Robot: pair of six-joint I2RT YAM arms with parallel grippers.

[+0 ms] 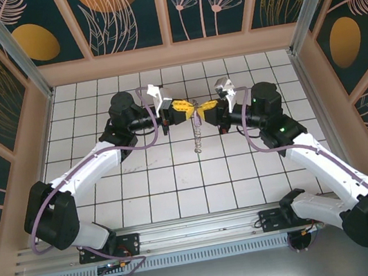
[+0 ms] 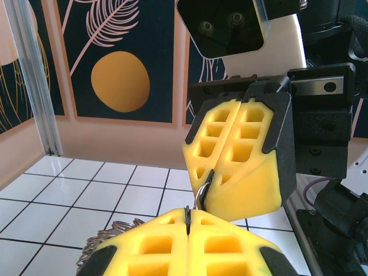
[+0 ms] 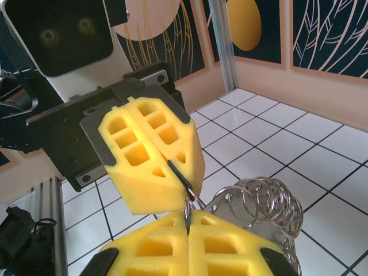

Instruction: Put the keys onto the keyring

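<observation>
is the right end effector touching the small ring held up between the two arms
Touching. The right wrist view shows the ring running into the seam between the shut fingers of the right end effector, pinched there.

White tiled floor, dark teal wall panels with gold circles and pink leaves, aluminium corner posts.
</observation>
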